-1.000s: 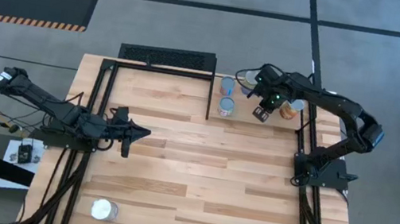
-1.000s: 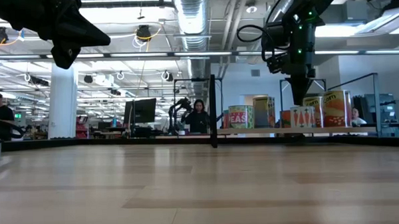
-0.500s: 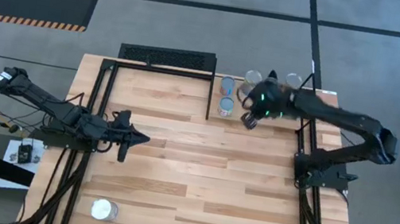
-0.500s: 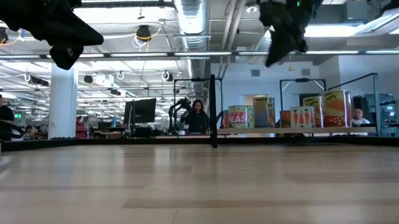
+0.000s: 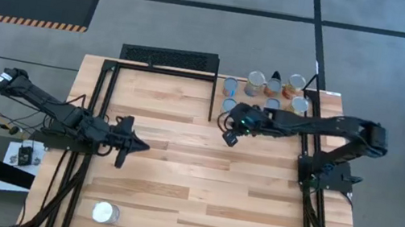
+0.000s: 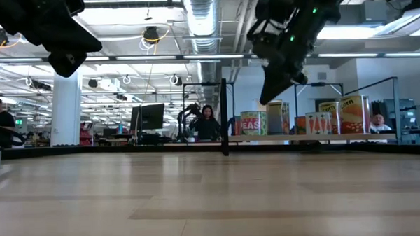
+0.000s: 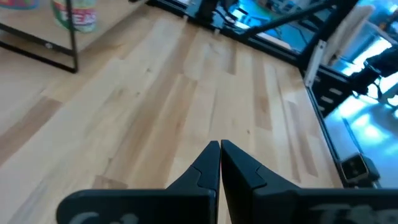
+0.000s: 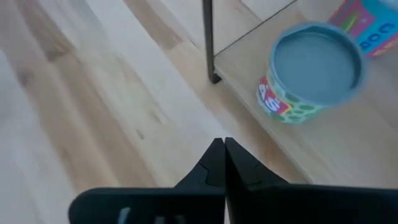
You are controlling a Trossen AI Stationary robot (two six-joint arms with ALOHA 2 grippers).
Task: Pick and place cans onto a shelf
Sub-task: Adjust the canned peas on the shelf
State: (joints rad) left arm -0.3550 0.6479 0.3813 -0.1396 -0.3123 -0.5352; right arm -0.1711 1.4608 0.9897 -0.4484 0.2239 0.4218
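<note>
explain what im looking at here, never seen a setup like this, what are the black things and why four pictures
The black things are two robot arms at a wooden table. One camera looks down from above, one sits at table height, and one rides on each wrist. The left gripper and the right gripper are both shut and hold nothing. The right one hangs above the table beside the shelf, where a group of cans stands. One more can stands alone at the table's near left corner.
</note>
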